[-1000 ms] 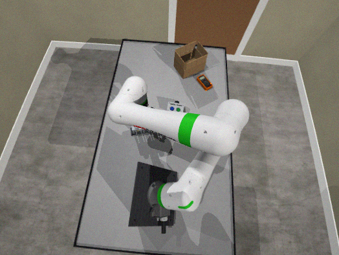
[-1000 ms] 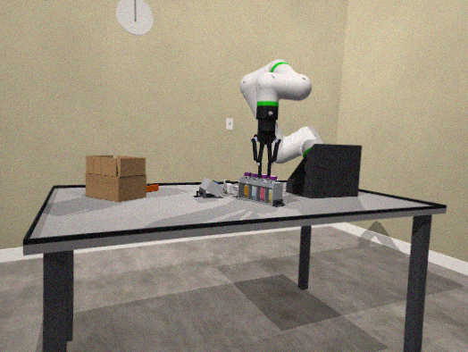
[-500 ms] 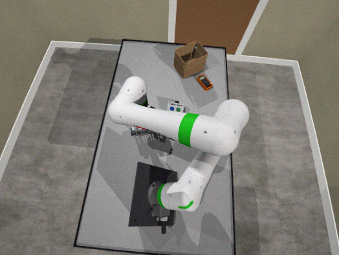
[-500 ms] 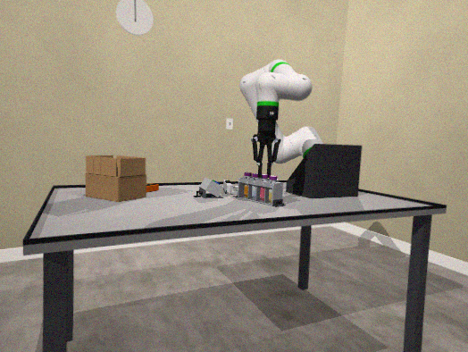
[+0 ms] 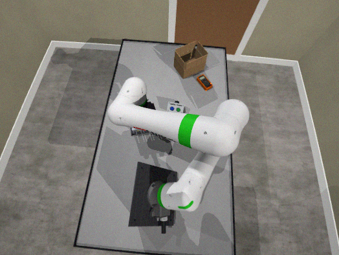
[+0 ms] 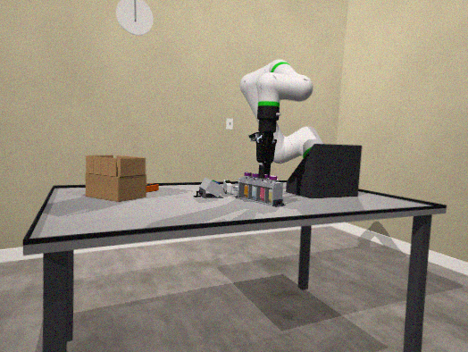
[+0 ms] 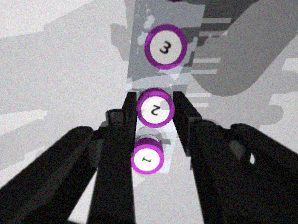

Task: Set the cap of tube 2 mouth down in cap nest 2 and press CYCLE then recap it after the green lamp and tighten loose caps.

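In the wrist view, purple caps marked 1 (image 7: 147, 158), 2 (image 7: 155, 108) and 3 (image 7: 165, 47) stand in a row on their tubes. My gripper (image 7: 154, 105) points straight down over the decapping station (image 6: 260, 189), and its two black fingers press on either side of the cap of tube 2, which sits on its tube. In the exterior view the gripper (image 6: 265, 171) reaches down to the tube row. The key housing (image 5: 174, 107) with the blue key (image 5: 171, 109) and the green key (image 5: 178, 109) lies just behind the station. My arm hides the cap tray and its lamps.
A cardboard box (image 5: 190, 59) and an orange multimeter (image 5: 204, 81) lie at the far end of the table. The black arm pedestal (image 6: 328, 171) stands close beside the station. The arm's forearm (image 5: 168, 124) spans the station in the top view.
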